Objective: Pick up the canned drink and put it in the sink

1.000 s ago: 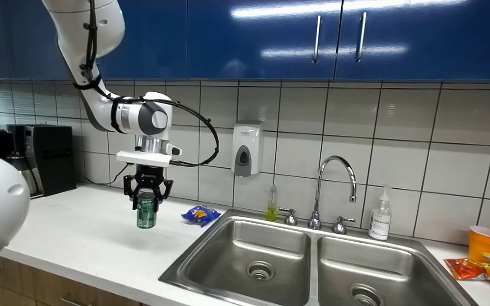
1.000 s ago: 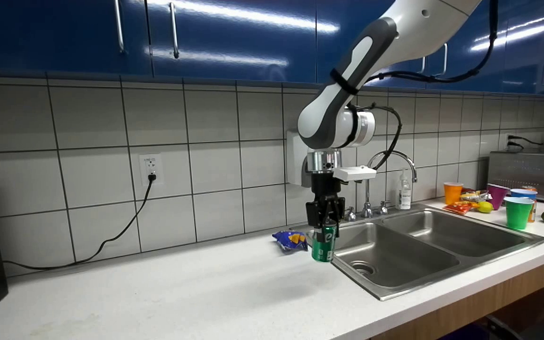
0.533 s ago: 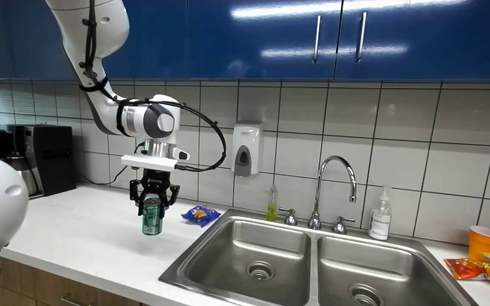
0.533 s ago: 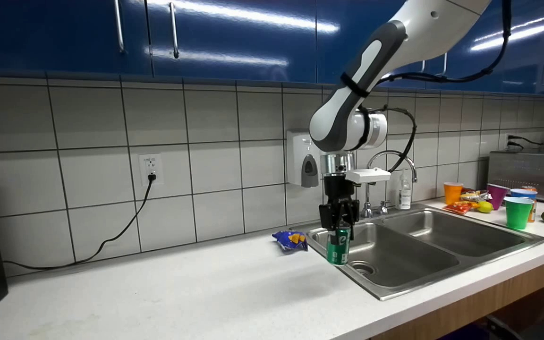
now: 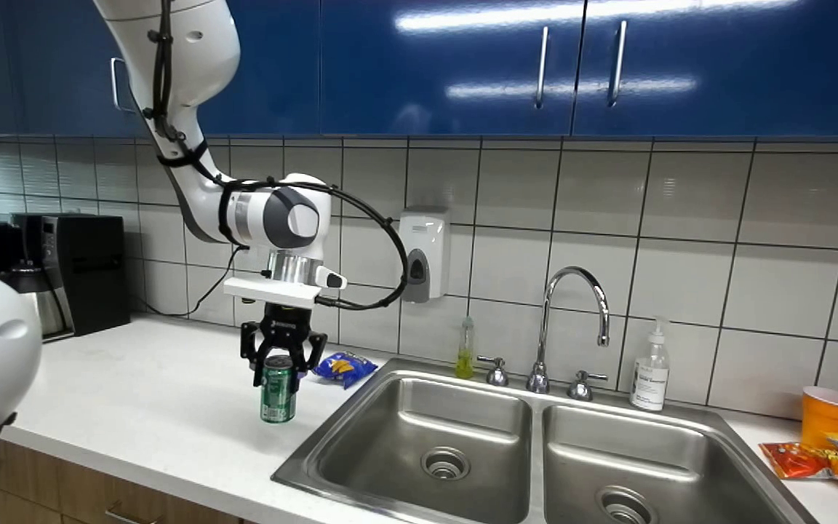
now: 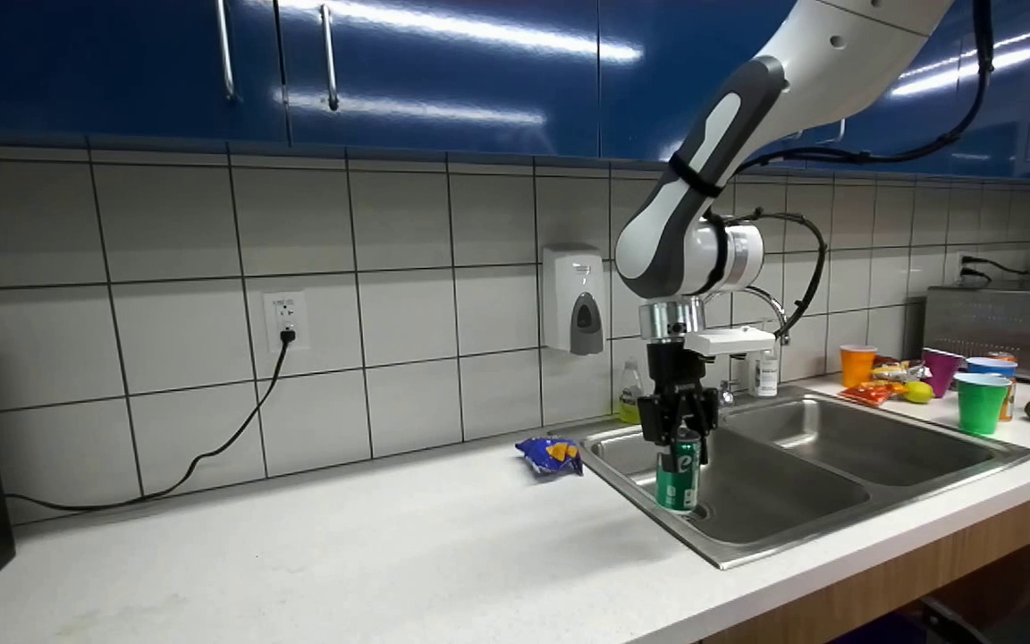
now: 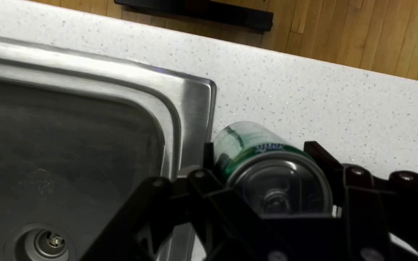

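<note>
My gripper (image 5: pixel 276 378) points down and is shut on a green soda can (image 5: pixel 277 404), one finger on each side. The can hangs upright in the air. In the other exterior angle the gripper (image 6: pixel 686 458) and can (image 6: pixel 676 490) overlap the near end of the steel sink (image 6: pixel 783 501). In the wrist view the fingers of the gripper (image 7: pixel 261 154) flank the can (image 7: pixel 245 139), whose top faces the camera. There the can shows over white counter, just beside the rim of the sink (image 7: pixel 194 105). The double sink (image 5: pixel 492 466) is to the right in an exterior view.
A blue snack bag (image 5: pixel 345 369) lies on the counter behind the can. The faucet (image 5: pixel 541 327), a yellow soap bottle (image 5: pixel 465 349) and a pump bottle (image 5: pixel 650 371) stand behind the sink. Cups, like the green cup (image 6: pixel 982 402), and other items stand past its far end.
The gripper has carried the can toward the sink and somewhat lower, moving right in both exterior views. The grip has not changed, and the other objects have stayed put.
</note>
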`<state>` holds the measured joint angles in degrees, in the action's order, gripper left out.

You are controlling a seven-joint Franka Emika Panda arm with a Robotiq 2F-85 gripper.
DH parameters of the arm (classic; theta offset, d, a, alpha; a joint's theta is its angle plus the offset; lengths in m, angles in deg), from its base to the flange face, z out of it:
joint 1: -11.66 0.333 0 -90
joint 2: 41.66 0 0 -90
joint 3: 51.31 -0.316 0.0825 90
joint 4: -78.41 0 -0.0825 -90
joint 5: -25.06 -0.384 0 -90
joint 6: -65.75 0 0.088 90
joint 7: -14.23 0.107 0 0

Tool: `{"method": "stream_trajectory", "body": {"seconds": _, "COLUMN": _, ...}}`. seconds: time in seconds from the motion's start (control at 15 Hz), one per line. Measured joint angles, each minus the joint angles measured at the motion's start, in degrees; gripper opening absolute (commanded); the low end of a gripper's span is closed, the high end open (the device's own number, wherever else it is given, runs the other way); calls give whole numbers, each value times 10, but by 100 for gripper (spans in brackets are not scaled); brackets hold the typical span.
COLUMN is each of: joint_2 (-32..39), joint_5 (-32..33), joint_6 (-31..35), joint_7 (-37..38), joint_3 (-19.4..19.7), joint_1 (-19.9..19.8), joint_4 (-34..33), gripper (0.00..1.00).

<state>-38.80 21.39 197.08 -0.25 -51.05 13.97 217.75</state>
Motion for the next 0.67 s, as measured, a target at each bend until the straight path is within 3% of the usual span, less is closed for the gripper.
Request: {"method": "stream_trajectory", "body": {"seconds": 0.67, "joint_2": 4, "joint_5": 39, "joint_6": 0, "joint_7": 18, "joint_3": 36, "joint_1": -29, "joint_4": 7, "gripper": 38}}
